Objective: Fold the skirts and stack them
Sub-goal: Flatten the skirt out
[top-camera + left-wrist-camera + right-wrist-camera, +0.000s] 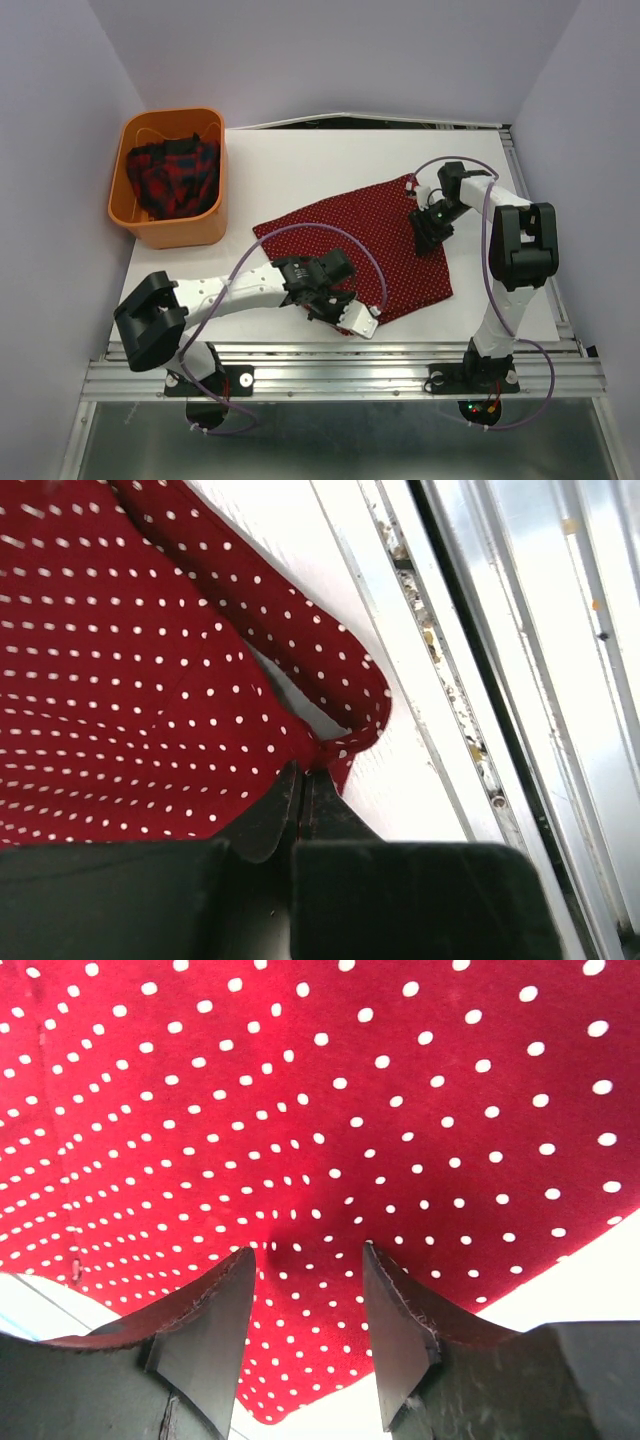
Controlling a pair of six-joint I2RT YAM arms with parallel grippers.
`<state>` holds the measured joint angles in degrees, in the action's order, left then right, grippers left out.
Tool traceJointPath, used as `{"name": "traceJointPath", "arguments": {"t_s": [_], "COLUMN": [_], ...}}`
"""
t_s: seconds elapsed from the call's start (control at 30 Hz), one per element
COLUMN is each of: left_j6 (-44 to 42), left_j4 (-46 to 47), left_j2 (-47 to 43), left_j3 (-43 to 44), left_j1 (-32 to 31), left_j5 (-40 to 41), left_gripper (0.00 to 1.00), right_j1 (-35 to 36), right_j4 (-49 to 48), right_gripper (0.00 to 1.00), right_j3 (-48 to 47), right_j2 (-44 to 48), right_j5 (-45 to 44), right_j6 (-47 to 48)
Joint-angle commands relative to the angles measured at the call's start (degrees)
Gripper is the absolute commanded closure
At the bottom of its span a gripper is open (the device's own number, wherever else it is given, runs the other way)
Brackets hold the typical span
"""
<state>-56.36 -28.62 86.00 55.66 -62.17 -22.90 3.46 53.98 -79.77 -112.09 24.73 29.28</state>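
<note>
Polka-dot skirt (392, 225) is pinched by left claw (302, 772); right claw (308, 1250) spread over it.

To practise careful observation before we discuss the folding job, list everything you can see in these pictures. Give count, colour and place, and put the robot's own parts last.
polka-dot skirt: one, dark red with white dots, spread flat mid-table
plaid skirt: one, red and dark, bundled inside the basket
basket: one, orange, far left of the table
table: one, white, under everything
metal rail: one, silver, along the near edge
cables: two, purple, one along each arm
left tool: one, black, shut on the polka-dot skirt's near corner
right tool: one, black, open, at the skirt's right side
</note>
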Motion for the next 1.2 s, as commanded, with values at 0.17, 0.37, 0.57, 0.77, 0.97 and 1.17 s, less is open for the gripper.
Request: {"name": "traceJointPath", "arguments": {"t_s": [0.17, 0.37, 0.57, 0.77, 0.97, 1.17], "left_j6": [-3.94, -2.44, 2.29, 11.44, 11.27, 3.46], "left_j4": [-6.45, -5.39, -4.87, -1.01, 3.04, 0.41], "left_j2": [-3.74, -1.71, -5.92, -7.43, -1.54, 4.52], "left_j3": [-0.63, -0.03, 1.29, 4.10, 3.06, -1.60], "left_j1": [-3.04, -4.27, -2.79, 7.50, 4.17, -0.67], "left_j5": [-0.75, -1.97, -2.51, -7.95, -4.79, -1.89], "left_gripper": [0.68, 0.37, 0.40, 0.60, 0.70, 0.77], "right_j1": [0.40, 0.40, 0.40, 0.93, 0.93, 0.93], "right_j4": [0.34, 4.11, 8.59, 8.26, 4.31, 0.44], "right_gripper": [0.42, 0.41, 0.41, 0.42, 0.43, 0.45], "right_j3": [-1.88, -3.20, -2.68, 6.44, 11.91, 13.15], "right_j2": [0.30, 2.05, 5.83, 7.41, 7.50, 4.88], "right_j5": [-0.30, -0.03, 0.84, -1.78, -7.50, -13.82], "right_j6": [-0.36, 1.57, 4.20, 6.05, 5.88, 5.00]}}
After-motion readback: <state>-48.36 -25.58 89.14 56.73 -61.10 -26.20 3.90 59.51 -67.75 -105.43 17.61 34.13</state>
